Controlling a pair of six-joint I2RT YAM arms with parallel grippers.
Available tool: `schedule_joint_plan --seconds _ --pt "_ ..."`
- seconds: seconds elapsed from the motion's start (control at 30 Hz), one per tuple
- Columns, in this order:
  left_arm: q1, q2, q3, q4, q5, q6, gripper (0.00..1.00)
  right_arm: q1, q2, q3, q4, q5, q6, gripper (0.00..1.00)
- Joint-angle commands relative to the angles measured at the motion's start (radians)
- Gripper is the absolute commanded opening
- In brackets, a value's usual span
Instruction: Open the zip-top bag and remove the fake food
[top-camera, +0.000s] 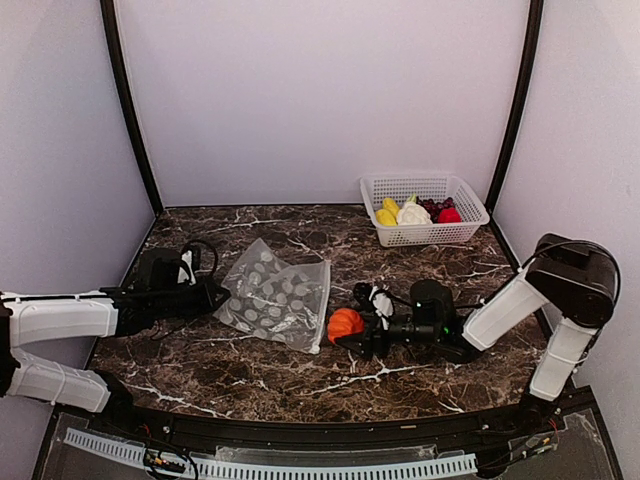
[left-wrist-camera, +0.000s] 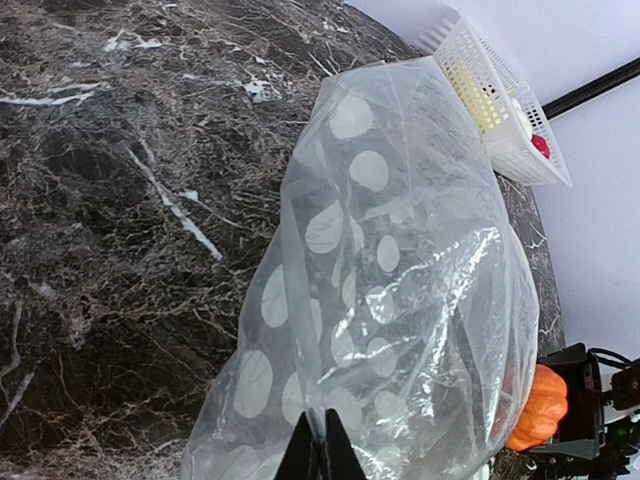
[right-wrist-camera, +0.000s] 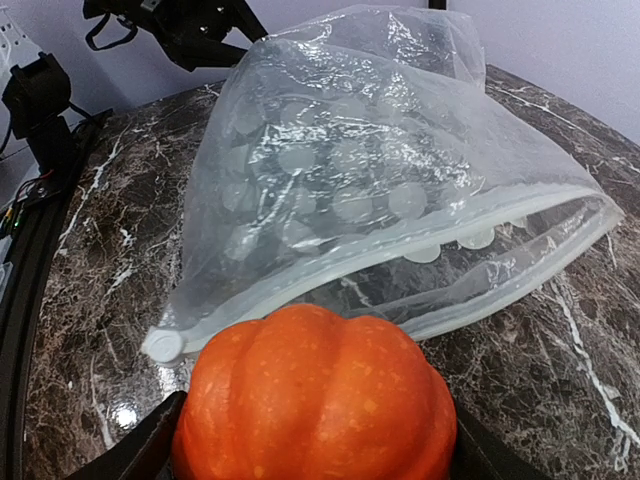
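Seemingly the pumpkin (right-wrist-camera: 315, 400) was the last piece out. The jaws of the right arm (top-camera: 505, 308) pinched it just outside the gaping mouth of the bag (top-camera: 277, 295), low over the tabletop (top-camera: 250, 375). The jaws of the left arm (top-camera: 60, 318) were pressed together on the bag's far, closed end. Other pieces lay in the basket (top-camera: 430, 236), well apart. Round and slick, the pumpkin could squirt free in transit. Swung close to the zip lip, it could snag and drag the bag.
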Motion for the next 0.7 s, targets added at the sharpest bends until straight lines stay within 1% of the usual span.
schedule_joint_plan --seconds 0.0,0.17,0.37,0.5,0.67 --pt "0.029 -0.020 -0.026 -0.041 -0.070 -0.027 0.01 0.009 -0.131 -0.043 -0.066 0.014 0.036 0.58" --pt "0.096 -0.041 -0.040 -0.062 -0.100 -0.046 0.01 -0.020 -0.296 -0.023 -0.251 0.082 0.017 0.58" --pt "0.177 -0.040 -0.010 -0.078 -0.085 -0.019 0.01 -0.205 -0.394 0.095 -0.445 0.094 0.017 0.58" --pt "0.209 -0.021 0.004 -0.054 -0.054 -0.009 0.01 -0.327 -0.371 0.247 -0.531 0.108 -0.005 0.58" --pt "0.242 0.006 0.008 -0.013 -0.029 -0.015 0.01 -0.450 -0.250 0.464 -0.591 0.121 -0.007 0.59"
